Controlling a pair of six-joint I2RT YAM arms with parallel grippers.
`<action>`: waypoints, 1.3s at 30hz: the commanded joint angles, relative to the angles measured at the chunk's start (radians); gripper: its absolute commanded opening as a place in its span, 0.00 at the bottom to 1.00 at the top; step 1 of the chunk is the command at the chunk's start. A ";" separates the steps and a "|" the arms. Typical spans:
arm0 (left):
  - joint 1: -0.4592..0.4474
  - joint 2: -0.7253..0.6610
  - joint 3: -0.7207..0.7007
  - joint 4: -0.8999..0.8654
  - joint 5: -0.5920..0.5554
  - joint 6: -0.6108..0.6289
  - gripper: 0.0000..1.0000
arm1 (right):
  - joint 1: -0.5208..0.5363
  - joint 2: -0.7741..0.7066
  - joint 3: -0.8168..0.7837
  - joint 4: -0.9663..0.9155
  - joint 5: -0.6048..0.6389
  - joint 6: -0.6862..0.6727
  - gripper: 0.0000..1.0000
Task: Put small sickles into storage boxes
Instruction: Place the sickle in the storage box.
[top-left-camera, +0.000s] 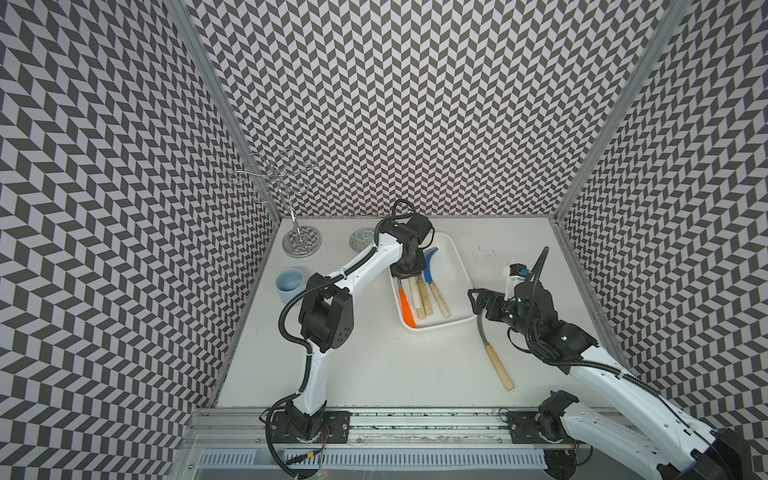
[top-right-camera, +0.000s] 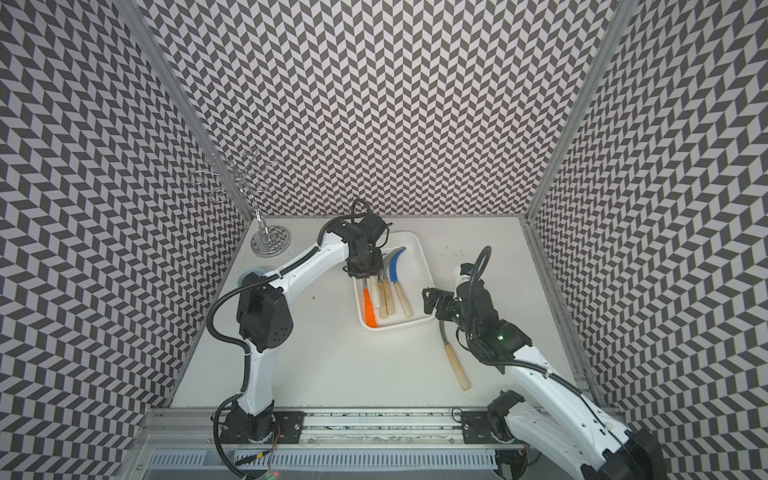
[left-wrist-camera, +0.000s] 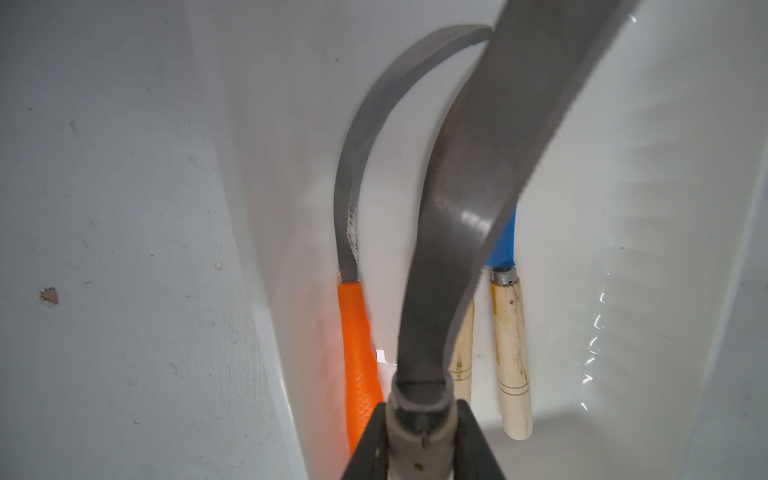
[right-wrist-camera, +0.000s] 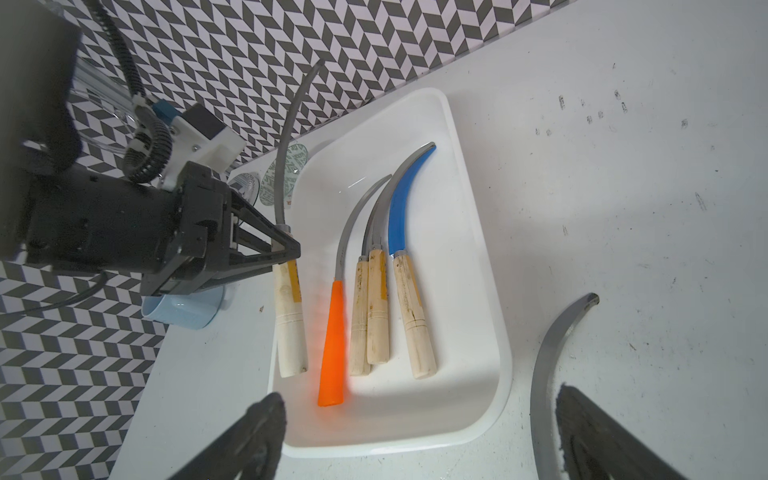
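Left fingers (left-wrist-camera: 368, 446) around orange-labelled sickle (right-wrist-camera: 291, 332)

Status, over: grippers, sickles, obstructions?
Left gripper shut on wooden-handled sickle, over tray rim. Right gripper open above last sickle on table. Four sickles in tray; orange-handled one crowds the drop.

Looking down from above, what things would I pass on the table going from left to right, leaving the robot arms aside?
light-blue mug → small patterned bowl → white tray → loose wooden-handled sickle
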 joint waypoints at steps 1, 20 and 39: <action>0.011 0.018 0.010 0.005 0.017 0.005 0.23 | -0.009 -0.006 -0.015 0.050 0.005 0.002 1.00; 0.018 0.029 -0.085 0.080 0.049 -0.004 0.22 | -0.031 -0.006 -0.045 0.062 -0.007 -0.015 1.00; 0.022 0.052 -0.140 0.137 0.061 -0.013 0.22 | -0.041 -0.015 -0.057 0.048 -0.002 -0.023 1.00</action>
